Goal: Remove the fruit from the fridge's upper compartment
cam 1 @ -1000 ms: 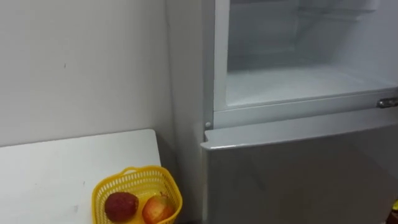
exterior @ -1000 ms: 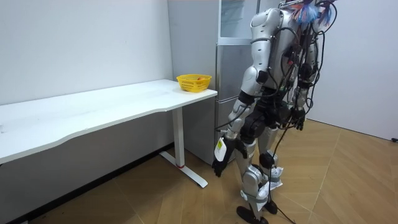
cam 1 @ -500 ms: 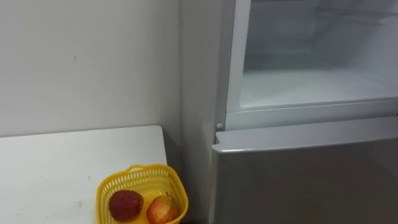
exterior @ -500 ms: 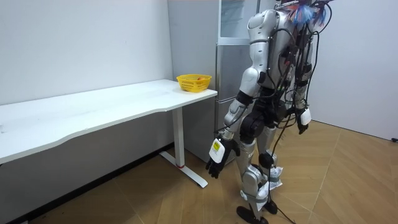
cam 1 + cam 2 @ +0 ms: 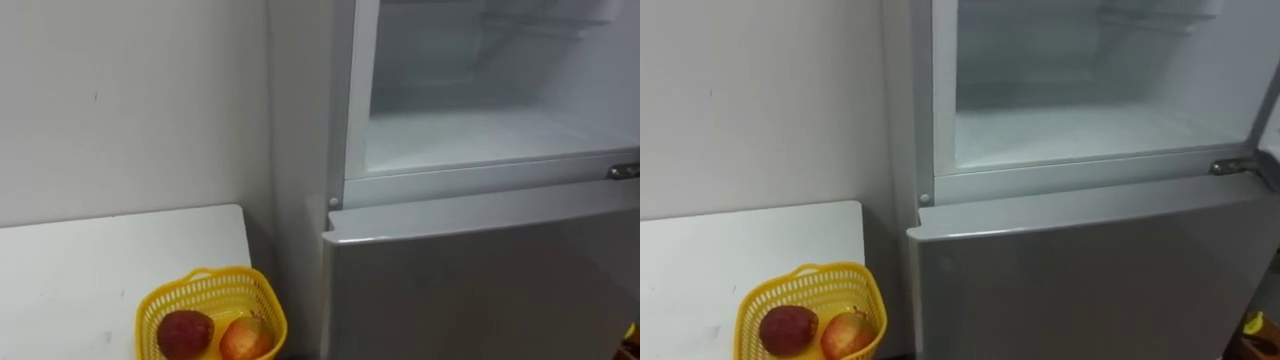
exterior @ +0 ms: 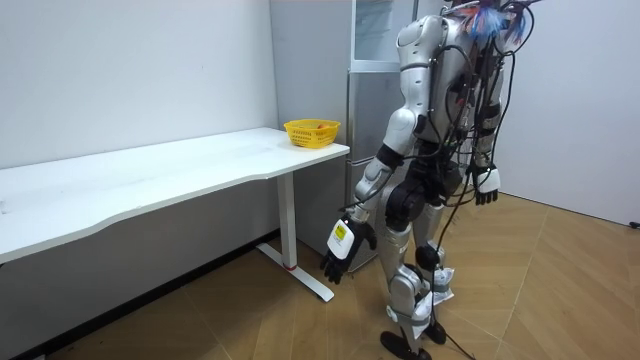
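I stand close in front of the fridge with both arms hanging at my sides. Its upper compartment (image 5: 480,130) is open, and the white shelf inside (image 5: 1080,130) lies bare. The grey lower door (image 5: 480,280) is shut. In the room view my left hand (image 6: 340,255) hangs low at thigh height on the room view's left, with its fingers relaxed and holding nothing. My right hand (image 6: 487,185) hangs by my hip on the room view's right.
A yellow basket (image 5: 200,280) sits on the corner of the white table (image 5: 100,270) left of the fridge. It holds a dark red fruit (image 5: 185,330) and an apple (image 5: 245,338). A white wall backs the table. Wooden floor lies behind me.
My left arm has swung out toward the room view's left and my right hand toward its right. The eye view has swayed left and back again.
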Controlling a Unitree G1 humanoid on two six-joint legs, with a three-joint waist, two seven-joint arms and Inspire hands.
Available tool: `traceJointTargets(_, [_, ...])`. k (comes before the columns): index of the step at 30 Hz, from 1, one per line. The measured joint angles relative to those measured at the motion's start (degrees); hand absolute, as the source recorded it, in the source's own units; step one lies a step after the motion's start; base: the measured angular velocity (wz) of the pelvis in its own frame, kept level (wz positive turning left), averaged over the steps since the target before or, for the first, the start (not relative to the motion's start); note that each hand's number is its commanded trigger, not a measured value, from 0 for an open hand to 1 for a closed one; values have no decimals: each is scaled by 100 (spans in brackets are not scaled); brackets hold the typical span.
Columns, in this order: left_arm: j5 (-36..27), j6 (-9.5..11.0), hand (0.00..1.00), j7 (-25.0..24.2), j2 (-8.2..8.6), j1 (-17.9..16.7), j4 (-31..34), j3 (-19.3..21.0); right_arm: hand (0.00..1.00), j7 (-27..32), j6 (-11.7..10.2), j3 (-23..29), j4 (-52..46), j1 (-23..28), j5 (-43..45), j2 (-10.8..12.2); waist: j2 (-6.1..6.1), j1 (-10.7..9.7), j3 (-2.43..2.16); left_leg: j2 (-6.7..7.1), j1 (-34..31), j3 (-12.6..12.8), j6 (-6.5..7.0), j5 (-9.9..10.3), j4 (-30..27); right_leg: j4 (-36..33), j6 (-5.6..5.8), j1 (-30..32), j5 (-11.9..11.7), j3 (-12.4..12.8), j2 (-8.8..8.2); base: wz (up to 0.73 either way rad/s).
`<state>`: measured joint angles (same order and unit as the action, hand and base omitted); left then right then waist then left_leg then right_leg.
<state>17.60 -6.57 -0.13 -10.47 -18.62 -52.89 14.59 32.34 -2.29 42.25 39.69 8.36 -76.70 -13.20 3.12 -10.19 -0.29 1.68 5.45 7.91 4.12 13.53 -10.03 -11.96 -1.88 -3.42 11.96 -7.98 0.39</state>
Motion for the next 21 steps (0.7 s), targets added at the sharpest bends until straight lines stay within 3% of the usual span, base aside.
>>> traceJointTargets(7, [8,264,0,110,31,-32,-10,161,0,-135,-503,219,-1357,-35,-232,-97,69,-39,-16,-9,-72,9,-13,-19,13,17,-15,40,-12,3,19,0])
traceJointTargets(12, [-9,309,0,112,67,-30,-2,162,0,-337,-530,219,-1803,-66,-229,-98,10,-45,-8,-23,-56,143,-14,-16,43,5,-15,59,-13,86,30,-10])
traceJointTargets(21, [4,436,0,86,72,-29,-80,144,0,-654,-556,219,-2785,-179,-223,-135,-115,-74,-12,-41,-46,128,-18,-12,80,-79,-29,88,-22,71,36,0])
